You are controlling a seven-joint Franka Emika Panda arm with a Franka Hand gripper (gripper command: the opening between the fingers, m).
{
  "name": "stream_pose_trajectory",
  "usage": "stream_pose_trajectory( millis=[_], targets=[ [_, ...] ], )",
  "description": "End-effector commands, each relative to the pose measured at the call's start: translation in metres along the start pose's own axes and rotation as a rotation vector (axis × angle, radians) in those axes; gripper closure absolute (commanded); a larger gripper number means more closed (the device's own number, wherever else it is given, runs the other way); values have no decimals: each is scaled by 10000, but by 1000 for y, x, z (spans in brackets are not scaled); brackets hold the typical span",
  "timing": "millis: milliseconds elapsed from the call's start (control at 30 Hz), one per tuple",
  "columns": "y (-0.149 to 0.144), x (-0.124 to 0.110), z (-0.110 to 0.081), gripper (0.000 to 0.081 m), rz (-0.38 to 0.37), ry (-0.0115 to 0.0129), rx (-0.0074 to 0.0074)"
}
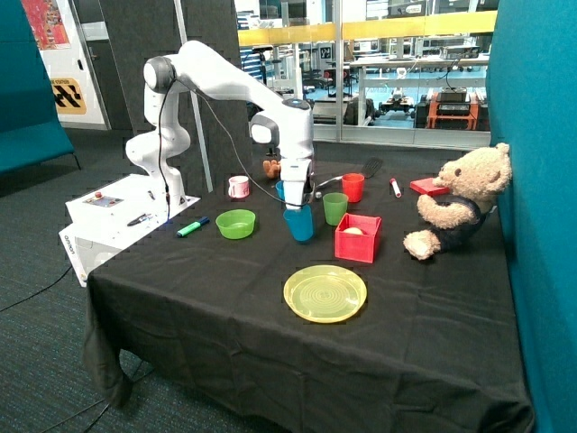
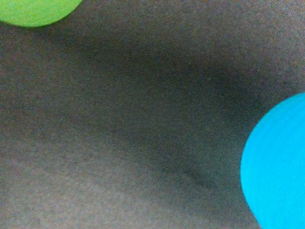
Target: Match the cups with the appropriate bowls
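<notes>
My gripper (image 1: 296, 200) is over the middle of the table, shut on the rim of the blue cup (image 1: 298, 224), which hangs at or just above the black cloth. In the wrist view the blue cup (image 2: 276, 167) fills one edge, and the green bowl (image 2: 33, 9) shows in a corner. The green bowl (image 1: 235, 223) stands beside the blue cup, toward the robot base. The green cup (image 1: 335, 207) stands upright on the other side. The blue bowl (image 1: 280, 188) is mostly hidden behind the gripper.
A red cup (image 1: 353, 187) stands behind the green cup. A red square box (image 1: 358, 237), a yellow plate (image 1: 325, 293), a pink-white mug (image 1: 238, 187), a green marker (image 1: 192, 226) and a teddy bear (image 1: 455, 203) are also on the table (image 1: 198, 307).
</notes>
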State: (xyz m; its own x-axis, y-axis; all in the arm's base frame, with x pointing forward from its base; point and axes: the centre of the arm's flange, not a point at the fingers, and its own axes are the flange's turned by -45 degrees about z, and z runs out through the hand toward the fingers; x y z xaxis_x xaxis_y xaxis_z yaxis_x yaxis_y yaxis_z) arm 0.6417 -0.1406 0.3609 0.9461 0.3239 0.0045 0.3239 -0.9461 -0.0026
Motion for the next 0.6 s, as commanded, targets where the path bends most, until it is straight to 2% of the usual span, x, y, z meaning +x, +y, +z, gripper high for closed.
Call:
stream_pose_trajectory(
  millis=[0,233,567],
  targets=[
    [-12,-7,-18,808,-177,-46,-25],
    [-35,-14,-39,808,-602,-46,-24],
    [-67,-20,-57,808,-1206,-47,-23]
  ],
)
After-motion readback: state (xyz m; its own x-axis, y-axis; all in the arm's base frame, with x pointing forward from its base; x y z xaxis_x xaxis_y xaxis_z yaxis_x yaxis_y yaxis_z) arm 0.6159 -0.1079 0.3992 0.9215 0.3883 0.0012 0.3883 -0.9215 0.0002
